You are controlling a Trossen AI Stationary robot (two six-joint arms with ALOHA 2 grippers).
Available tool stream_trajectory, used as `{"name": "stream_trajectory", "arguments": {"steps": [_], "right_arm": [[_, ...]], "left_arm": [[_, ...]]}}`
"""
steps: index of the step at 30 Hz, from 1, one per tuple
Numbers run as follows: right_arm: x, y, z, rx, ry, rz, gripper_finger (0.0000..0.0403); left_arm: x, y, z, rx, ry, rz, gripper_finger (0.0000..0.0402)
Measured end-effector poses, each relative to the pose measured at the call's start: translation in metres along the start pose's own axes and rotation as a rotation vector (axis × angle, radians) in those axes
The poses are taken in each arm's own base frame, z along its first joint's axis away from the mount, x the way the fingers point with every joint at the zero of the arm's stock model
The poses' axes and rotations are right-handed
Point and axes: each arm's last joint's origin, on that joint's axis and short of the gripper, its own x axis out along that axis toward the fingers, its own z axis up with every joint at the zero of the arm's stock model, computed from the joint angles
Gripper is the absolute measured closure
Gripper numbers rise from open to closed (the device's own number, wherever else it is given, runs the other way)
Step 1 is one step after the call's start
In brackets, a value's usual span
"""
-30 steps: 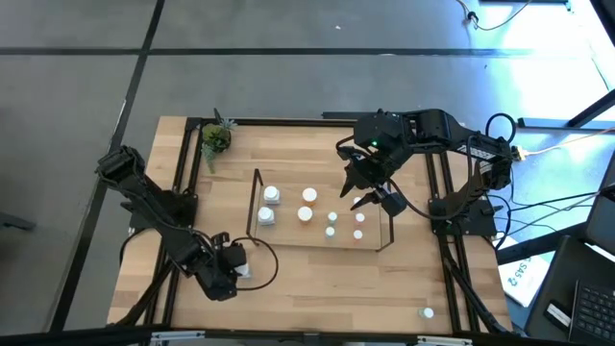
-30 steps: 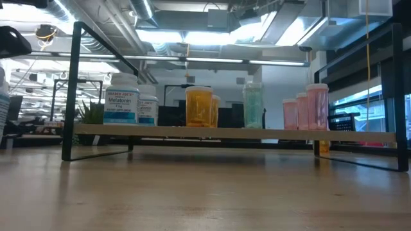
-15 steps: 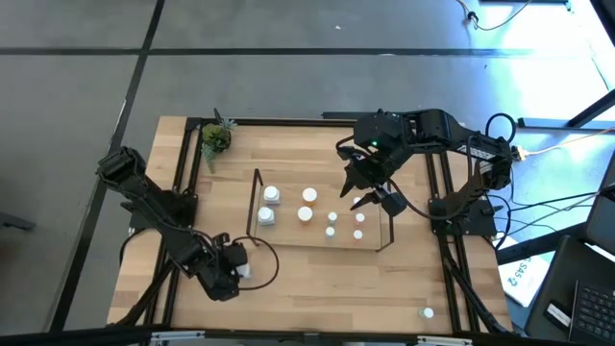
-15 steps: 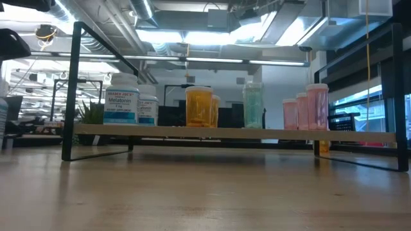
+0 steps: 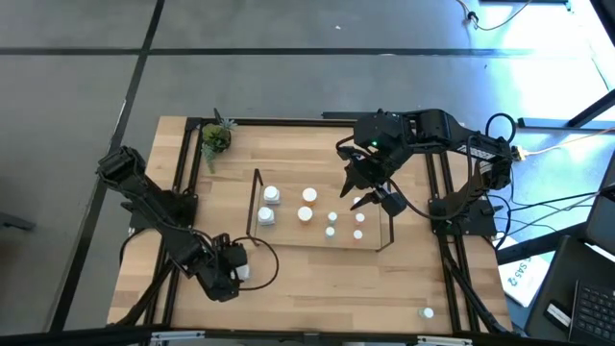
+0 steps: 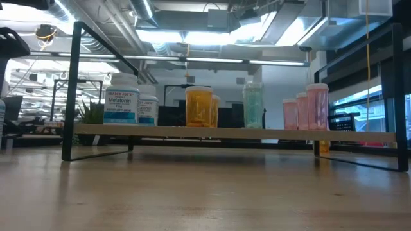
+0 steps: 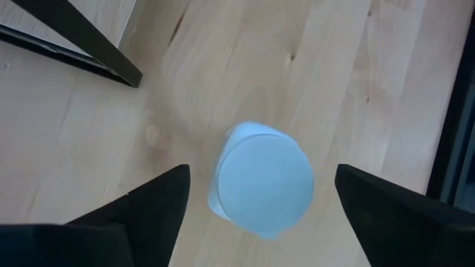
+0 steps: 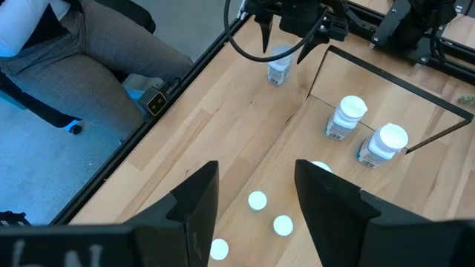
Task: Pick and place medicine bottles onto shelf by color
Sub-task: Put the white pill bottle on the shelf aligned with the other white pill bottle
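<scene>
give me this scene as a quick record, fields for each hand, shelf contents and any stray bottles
left hand: open, straddling a white bottle on the table near the front left
right hand: open, empty, above the shelf's right end
shelf: white bottles, orange, teal, pink, grouped left to right in the low view
stray bottle: front right corner of the table

Non-task items noted. Small green potted plant (image 5: 215, 137) stands at the far left corner of the wooden table (image 5: 317, 279), just inside the black frame (image 5: 180, 163) edging it. Grey floor (image 5: 86, 77) with dark seam lines surrounds the table. Cables (image 5: 567, 207) run off to the right. Seated person's grey trouser legs (image 8: 89, 52) appear beside the table edge.
</scene>
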Motion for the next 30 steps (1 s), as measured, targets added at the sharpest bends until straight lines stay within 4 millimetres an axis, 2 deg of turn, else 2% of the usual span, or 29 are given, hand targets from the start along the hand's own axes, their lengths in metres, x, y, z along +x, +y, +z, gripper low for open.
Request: {"name": "stream_trajectory", "arguments": {"steps": [6,18,25,30], "right_arm": [[0.0,0.0,0.0,0.001,0.0,0.0,0.0223],[0.0,0.0,0.0,0.0,0.0,0.0,0.0223],[0.0,0.0,0.0,0.0,0.0,0.0,0.0223],[0.0,0.0,0.0,-0.001,-0.002,-0.001,0.0223]], "left_arm": [[-0.005,-0.003,0.003,0.031,0.0,-0.002,0.0073],[-0.053,-0.021,0.029,0.17,-0.077,0.048,0.0074],[-0.077,-0.019,0.029,0.25,-0.097,0.168,0.0075],[-0.09,-0.017,0.02,0.209,-0.096,0.171,0.0075]]}}
